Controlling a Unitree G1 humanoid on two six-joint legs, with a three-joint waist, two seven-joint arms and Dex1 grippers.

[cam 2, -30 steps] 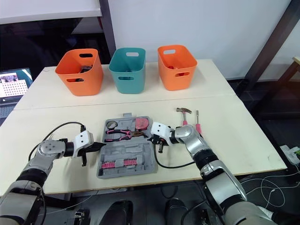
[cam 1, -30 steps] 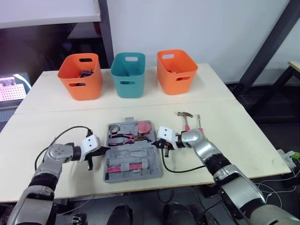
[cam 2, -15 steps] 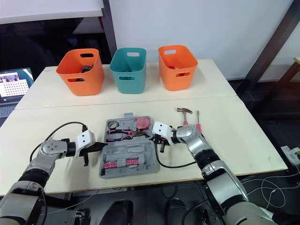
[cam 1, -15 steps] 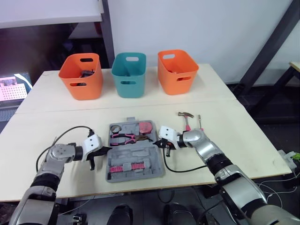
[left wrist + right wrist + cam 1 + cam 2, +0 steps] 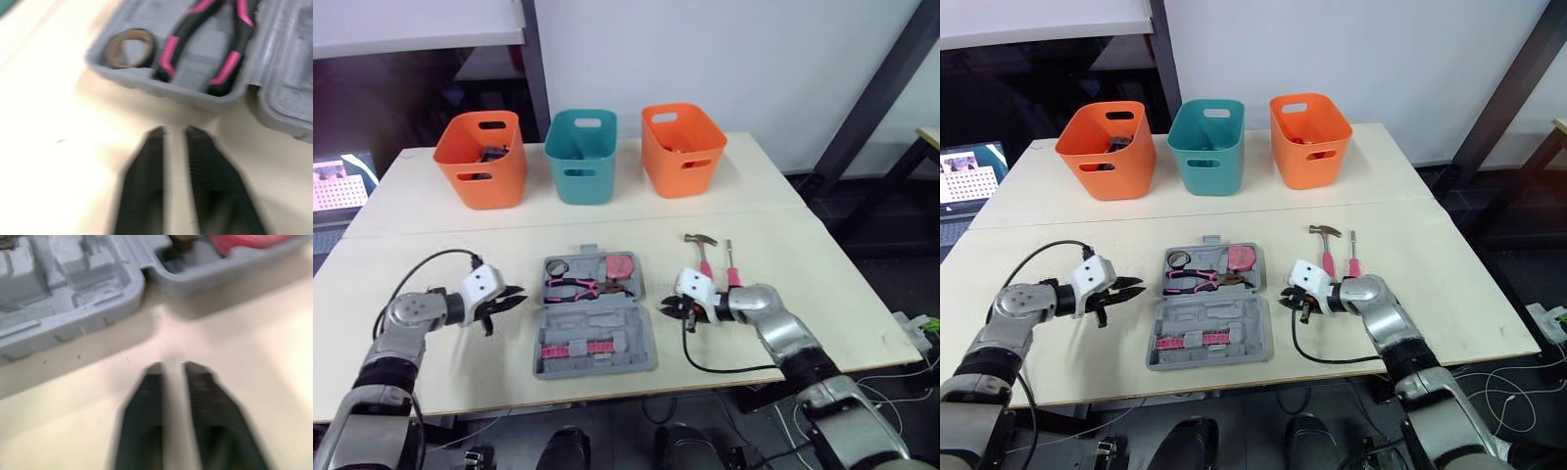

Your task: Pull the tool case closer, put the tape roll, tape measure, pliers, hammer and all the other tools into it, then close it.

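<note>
The left gripper (image 5: 514, 296) and right gripper (image 5: 664, 310) each have their black fingers (image 5: 146, 181) a narrow gap apart, and nothing is held or touched. The grey moulded-plastic tool case (image 5: 594, 338) lies open and flat between them, clear of both. A brown tape roll (image 5: 557, 268), pink-and-black-handled pliers (image 5: 579, 287) and a pink tape measure (image 5: 620, 265) are seated in its far half. A pink-handled hammer (image 5: 702, 247) lies on the cream table (image 5: 431, 225) beyond the right gripper.
</note>
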